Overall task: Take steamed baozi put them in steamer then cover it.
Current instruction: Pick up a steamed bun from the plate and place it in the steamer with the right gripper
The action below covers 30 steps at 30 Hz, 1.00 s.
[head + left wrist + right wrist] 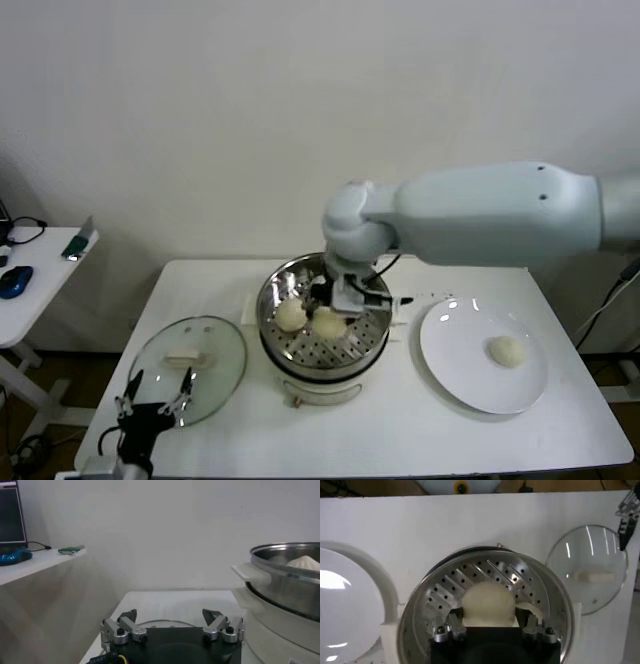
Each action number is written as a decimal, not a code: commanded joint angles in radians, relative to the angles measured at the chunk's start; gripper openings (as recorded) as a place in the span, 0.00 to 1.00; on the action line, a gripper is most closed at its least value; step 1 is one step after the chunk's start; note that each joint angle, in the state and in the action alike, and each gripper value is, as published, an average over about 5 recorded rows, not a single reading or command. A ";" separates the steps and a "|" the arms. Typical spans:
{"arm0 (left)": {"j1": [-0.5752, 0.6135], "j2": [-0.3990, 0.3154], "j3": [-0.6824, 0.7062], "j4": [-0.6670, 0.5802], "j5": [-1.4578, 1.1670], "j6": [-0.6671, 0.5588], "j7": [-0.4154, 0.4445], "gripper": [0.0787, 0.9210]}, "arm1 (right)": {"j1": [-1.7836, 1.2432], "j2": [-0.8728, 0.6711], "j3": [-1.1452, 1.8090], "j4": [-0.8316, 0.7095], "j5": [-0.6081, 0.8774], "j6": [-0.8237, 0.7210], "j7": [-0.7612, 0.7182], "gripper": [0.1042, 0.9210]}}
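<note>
The steel steamer point(268, 300) stands on its cream pot base mid-table. My right gripper point(342, 297) reaches down into it, its jaws closed against the sides of one baozi point(487, 605), which is low over the perforated floor. In the head view that bun point(329, 323) lies beside a second baozi point(290, 315), which also peeks out in the right wrist view point(538, 611). Another baozi point(507, 350) lies on the white plate point(462, 372). The glass cover point(215, 345) lies flat on the table left of the steamer. My left gripper point(155, 392) hangs open and empty over its near edge.
The white plate also shows in the right wrist view point(345, 610), left of the steamer. A side table point(45, 265) with a blue mouse point(15, 282) stands off to the left. In the left wrist view the steamer's rim point(285, 555) rises at the right.
</note>
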 commanded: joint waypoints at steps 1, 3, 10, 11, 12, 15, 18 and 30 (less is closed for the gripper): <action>-0.002 0.000 -0.001 0.005 -0.001 0.000 0.000 0.88 | -0.153 0.056 0.004 -0.041 -0.141 -0.005 0.042 0.71; -0.003 0.000 -0.001 0.007 -0.002 0.000 0.000 0.88 | -0.165 0.059 0.005 -0.044 -0.146 -0.007 0.041 0.71; -0.003 0.005 -0.009 0.011 -0.012 0.000 0.000 0.88 | -0.162 0.052 0.005 -0.039 -0.143 -0.011 0.026 0.71; -0.004 0.006 -0.009 0.012 -0.013 0.000 0.000 0.88 | -0.161 0.049 0.005 -0.038 -0.142 -0.012 0.023 0.71; -0.004 0.006 -0.010 0.013 -0.013 0.000 0.000 0.88 | -0.160 0.047 0.003 -0.036 -0.141 -0.013 0.021 0.71; -0.006 0.006 -0.008 0.016 -0.013 0.000 0.000 0.88 | -0.159 0.044 -0.001 -0.032 -0.138 -0.019 0.022 0.71; -0.007 0.005 -0.005 0.016 -0.013 0.000 0.000 0.88 | -0.159 0.043 -0.003 -0.033 -0.134 -0.023 0.024 0.71; -0.006 0.001 -0.002 0.011 -0.011 0.001 0.000 0.88 | -0.074 -0.009 0.007 -0.033 -0.009 -0.022 0.004 0.87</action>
